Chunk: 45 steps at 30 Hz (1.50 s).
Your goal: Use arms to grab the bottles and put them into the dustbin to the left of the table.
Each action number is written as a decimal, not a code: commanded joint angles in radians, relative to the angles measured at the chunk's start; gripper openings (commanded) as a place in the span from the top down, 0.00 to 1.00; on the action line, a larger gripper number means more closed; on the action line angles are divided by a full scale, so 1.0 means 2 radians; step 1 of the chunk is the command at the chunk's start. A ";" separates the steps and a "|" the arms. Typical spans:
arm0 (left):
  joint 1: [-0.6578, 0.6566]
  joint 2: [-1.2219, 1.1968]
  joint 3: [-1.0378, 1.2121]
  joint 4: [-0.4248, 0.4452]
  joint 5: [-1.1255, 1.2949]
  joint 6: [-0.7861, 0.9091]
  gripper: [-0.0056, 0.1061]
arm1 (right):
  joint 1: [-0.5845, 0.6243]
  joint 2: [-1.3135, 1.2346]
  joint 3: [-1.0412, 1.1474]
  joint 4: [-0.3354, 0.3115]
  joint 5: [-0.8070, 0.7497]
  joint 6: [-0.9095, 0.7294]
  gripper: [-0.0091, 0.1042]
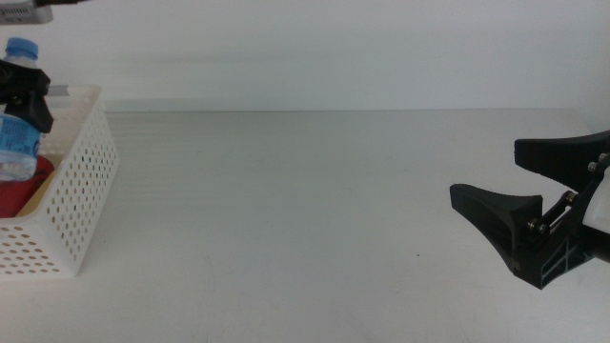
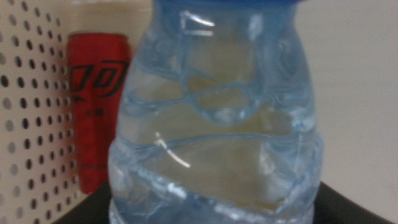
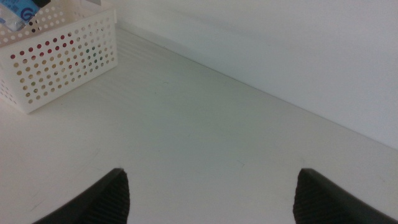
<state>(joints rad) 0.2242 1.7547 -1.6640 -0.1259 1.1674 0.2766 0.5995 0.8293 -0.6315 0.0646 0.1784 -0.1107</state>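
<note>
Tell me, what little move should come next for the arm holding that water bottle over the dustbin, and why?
Probably lower a little and let go. The left tool holds the small clear blue-capped water bottle over the white perforated plastic dustbin, with the slim red soda can already inside. The right tool waits open at the table's right side.

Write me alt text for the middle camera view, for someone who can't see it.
At the far left, the left gripper holds a blue-capped water bottle over a white perforated dustbin, with a red can inside. The right gripper waits open at the right edge above a white table.
</note>
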 commanded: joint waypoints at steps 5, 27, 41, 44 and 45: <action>0.000 0.022 -0.065 0.031 0.026 -0.001 0.99 | 0.002 -0.004 -0.013 -0.001 -0.037 -0.007 0.24; 0.049 0.100 -0.066 -0.015 0.024 0.022 0.99 | 0.002 -0.004 -0.013 -0.001 -0.037 -0.007 0.24; 0.043 0.109 -0.070 -0.059 0.024 0.064 0.47 | 0.002 -0.004 -0.013 -0.001 -0.037 -0.007 0.24; 0.043 0.107 -0.070 -0.054 0.024 0.066 0.27 | 0.002 -0.004 -0.013 -0.001 -0.037 -0.007 0.24; 0.043 0.107 -0.070 -0.051 0.024 0.066 0.22 | 0.002 -0.004 -0.013 -0.001 -0.037 -0.007 0.24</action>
<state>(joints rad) 0.3133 2.0351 -1.7662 -0.1978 1.2297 0.4064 0.5995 0.8293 -0.6315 0.0646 0.1784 -0.1107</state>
